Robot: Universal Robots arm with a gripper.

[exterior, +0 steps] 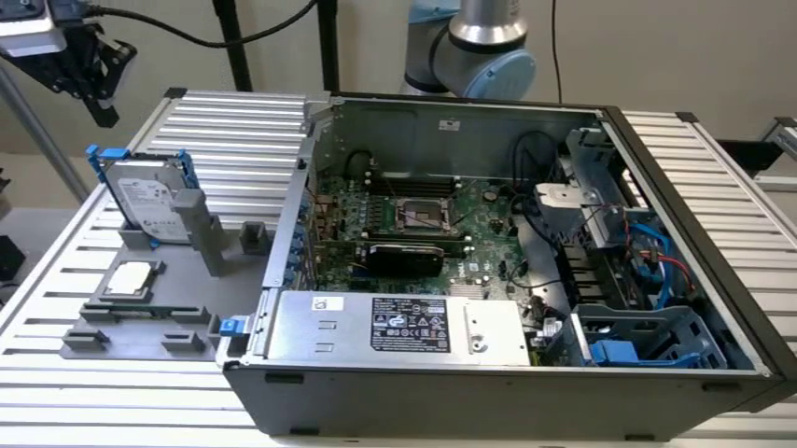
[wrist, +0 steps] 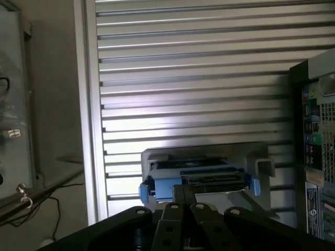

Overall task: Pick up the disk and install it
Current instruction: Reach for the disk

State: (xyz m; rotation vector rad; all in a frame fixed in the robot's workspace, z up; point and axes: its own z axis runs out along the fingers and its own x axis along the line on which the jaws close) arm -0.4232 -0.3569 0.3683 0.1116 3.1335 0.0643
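My gripper [wrist: 183, 191] high over disk [exterior: 147, 200], fingers clenched, empty. Best spread them, centre on upright top edge, descend straight.

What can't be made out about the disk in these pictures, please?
- Silver-grey rectangular metal disk with blue rails: label print too small, exterior view; lower part hidden by grey plastic stand.
- Same disk, wrist view: near edge covered by black gripper.

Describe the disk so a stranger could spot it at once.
Find the open computer case; at the exterior view's left of it sits a grey fixture tray. The disk stands upright at the tray's far end. Unlike the flat square chip nearby, it has blue rails and a white label.
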